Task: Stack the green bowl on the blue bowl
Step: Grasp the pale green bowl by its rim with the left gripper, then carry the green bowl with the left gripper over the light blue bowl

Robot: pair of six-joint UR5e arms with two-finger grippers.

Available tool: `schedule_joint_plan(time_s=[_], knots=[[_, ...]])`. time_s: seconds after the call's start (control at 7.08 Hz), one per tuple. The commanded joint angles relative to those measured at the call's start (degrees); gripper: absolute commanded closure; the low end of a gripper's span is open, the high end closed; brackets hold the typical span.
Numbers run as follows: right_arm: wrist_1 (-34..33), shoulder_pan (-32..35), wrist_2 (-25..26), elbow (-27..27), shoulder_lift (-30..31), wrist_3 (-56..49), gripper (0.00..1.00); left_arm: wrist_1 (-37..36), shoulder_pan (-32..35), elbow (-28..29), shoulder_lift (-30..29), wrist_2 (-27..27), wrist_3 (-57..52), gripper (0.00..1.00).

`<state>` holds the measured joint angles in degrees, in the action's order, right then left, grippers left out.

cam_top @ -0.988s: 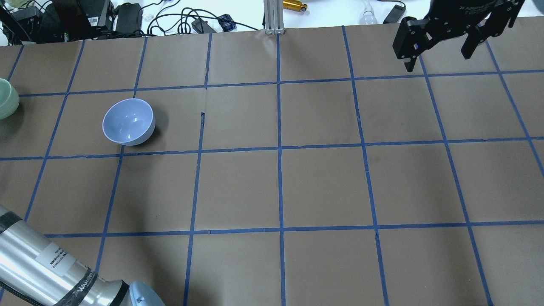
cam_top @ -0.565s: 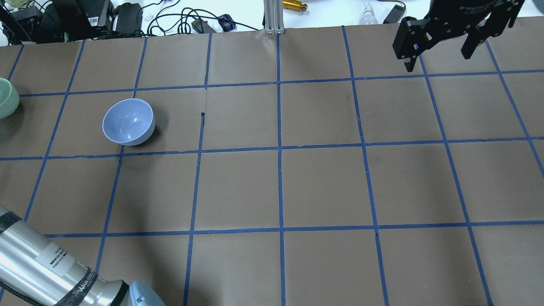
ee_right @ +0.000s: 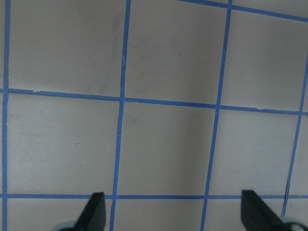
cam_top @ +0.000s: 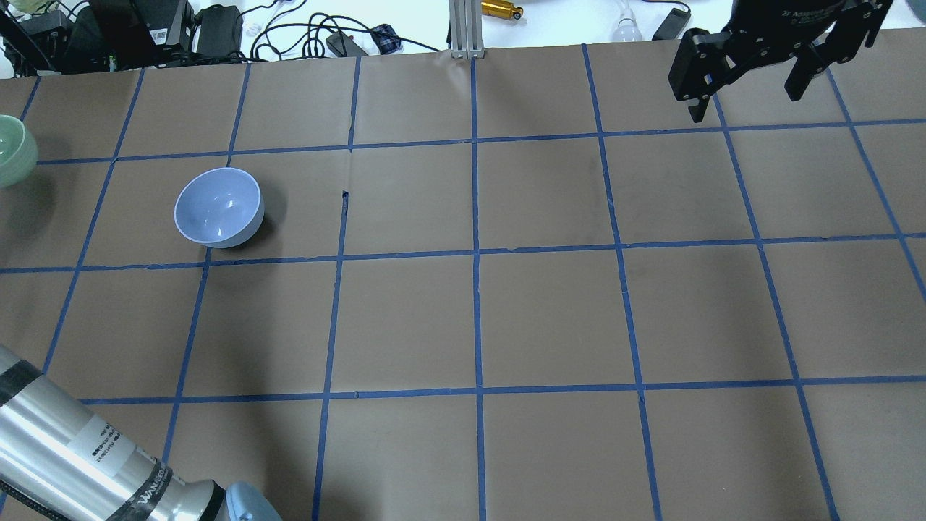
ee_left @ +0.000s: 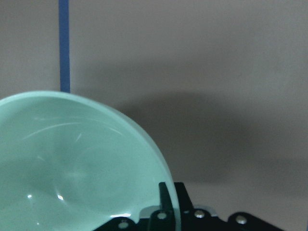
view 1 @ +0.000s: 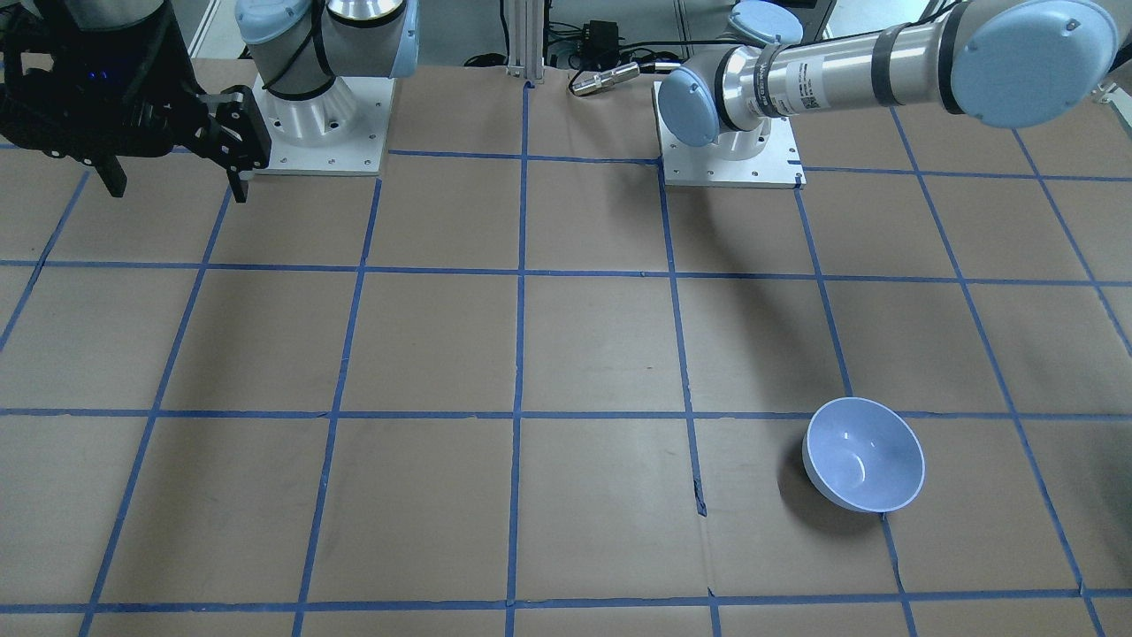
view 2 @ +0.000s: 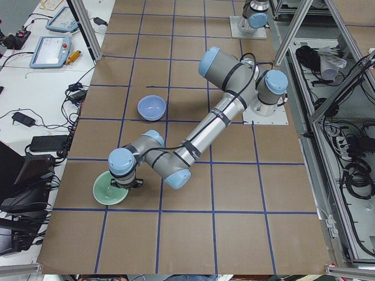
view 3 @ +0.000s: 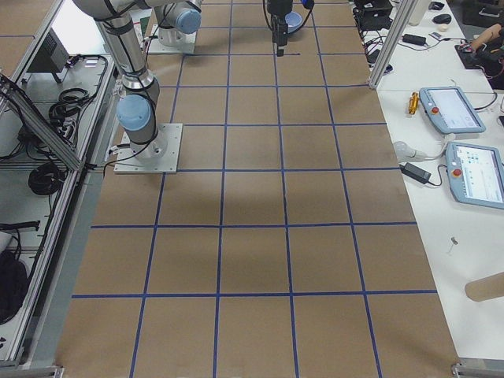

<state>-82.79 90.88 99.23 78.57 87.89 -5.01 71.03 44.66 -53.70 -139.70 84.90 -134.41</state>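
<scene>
Glossy round green bowl (ee_left: 72, 163) — blue bowl (cam_top: 217, 206) likewise.

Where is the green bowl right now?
The green bowl is at the overhead view's far left edge, partly cut off, left of the blue bowl and apart from it; the exterior left view shows it under the left arm's wrist.

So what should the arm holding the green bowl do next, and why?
Probably carry the green bowl across toward the blue bowl. The left gripper appears to pinch the green bowl's rim, while the blue bowl sits apart from it, upright and empty, so closing that gap looks like the next step.
</scene>
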Motion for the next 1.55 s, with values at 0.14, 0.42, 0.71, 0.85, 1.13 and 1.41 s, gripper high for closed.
schedule_joint_plan(time_s=[0.14, 0.42, 0.71, 0.85, 1.13, 1.41], knots=[[0.0, 0.0, 0.0, 0.0, 0.0, 0.0, 0.0, 1.0, 5.6, -15.1, 14.7, 0.5, 0.0, 1.0], [0.0, 0.0, 0.0, 0.0, 0.0, 0.0, 0.0, 1.0, 10.4, -26.3, 25.0, 0.9, 4.1, 1.0], [0.0, 0.0, 0.0, 0.0, 0.0, 0.0, 0.0, 0.3, 13.9, -37.8, 33.8, 1.4, 11.8, 1.0], [0.0, 0.0, 0.0, 0.0, 0.0, 0.0, 0.0, 0.0, 16.1, -42.2, 37.0, 1.3, 16.5, 1.0], [0.0, 0.0, 0.0, 0.0, 0.0, 0.0, 0.0, -2.3, 22.2, -48.5, 40.4, 1.3, 25.1, 1.0], [0.0, 0.0, 0.0, 0.0, 0.0, 0.0, 0.0, -15.9, 22.7, -56.0, 40.4, 1.3, 25.0, 1.0]])
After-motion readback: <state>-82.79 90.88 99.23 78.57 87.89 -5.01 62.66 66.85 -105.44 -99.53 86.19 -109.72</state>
